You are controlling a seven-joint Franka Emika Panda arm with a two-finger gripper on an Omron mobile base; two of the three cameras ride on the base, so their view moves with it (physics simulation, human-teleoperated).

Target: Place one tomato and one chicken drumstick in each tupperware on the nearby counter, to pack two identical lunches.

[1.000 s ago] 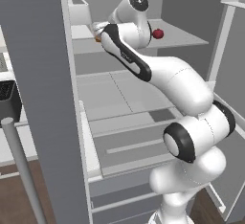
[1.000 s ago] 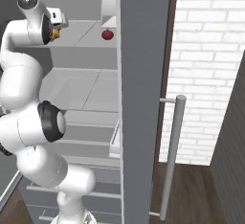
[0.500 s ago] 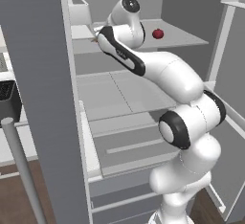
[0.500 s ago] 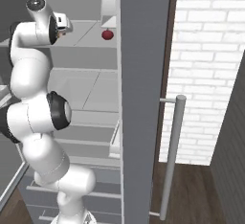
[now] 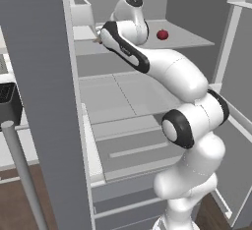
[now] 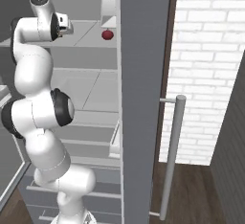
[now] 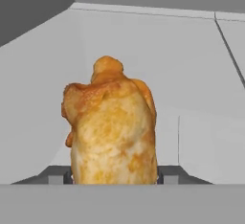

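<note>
i see no writing or labels on anything here except the small print on the black strip of my arm. my arm rises from the base, folds at the elbow and reaches up and back into the open fridge, the hand level with the top shelf. in the hand view the drumstick sits right between the fingers, fat end toward the camera, the thin end pointing away over the pale shelf. the dark tips stand on either side of it at its base, so the fingers look clenched on the drumstick, though i cannot tell how firmly they press. in the left base view a sliver of the drumstick shows just beside the wrist. a dark red tomato lies on the same shelf, apart from the hand, also seen from the right base view.
</note>
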